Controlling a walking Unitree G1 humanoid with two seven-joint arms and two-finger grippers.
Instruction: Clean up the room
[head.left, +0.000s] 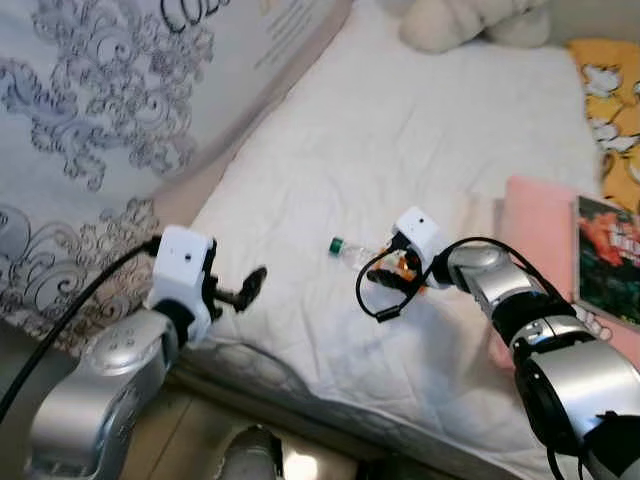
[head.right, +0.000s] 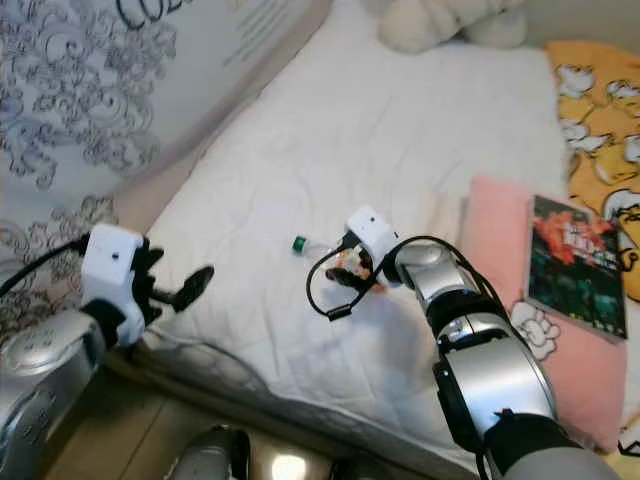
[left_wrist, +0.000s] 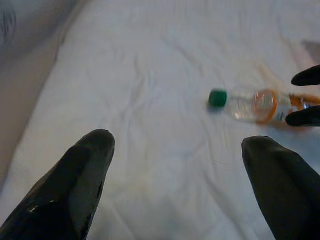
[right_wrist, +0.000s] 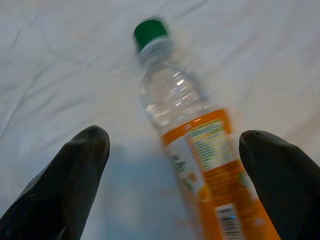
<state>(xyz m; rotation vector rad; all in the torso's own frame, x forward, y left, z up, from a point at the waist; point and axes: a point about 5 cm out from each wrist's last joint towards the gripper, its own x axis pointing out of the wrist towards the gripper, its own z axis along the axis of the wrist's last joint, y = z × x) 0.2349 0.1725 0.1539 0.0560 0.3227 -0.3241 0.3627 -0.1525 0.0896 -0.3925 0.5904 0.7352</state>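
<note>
A clear plastic bottle (head.left: 358, 254) with a green cap and an orange label lies on its side on the white bed sheet (head.left: 400, 130). My right gripper (head.left: 390, 264) is at the bottle's label end, open. In the right wrist view its two fingers (right_wrist: 75, 170) stand on either side of the bottle (right_wrist: 190, 125), apart from it. My left gripper (head.left: 250, 288) hovers open over the bed's near left edge, well short of the bottle (left_wrist: 250, 104), with nothing between its fingers (left_wrist: 85, 170).
A pink cloth (head.left: 540, 225) with a book (head.left: 608, 255) on it lies at the right. A yellow patterned blanket (head.left: 612, 100) and a plush toy (head.left: 470, 20) are at the far end. A patterned wall (head.left: 90, 110) runs along the left.
</note>
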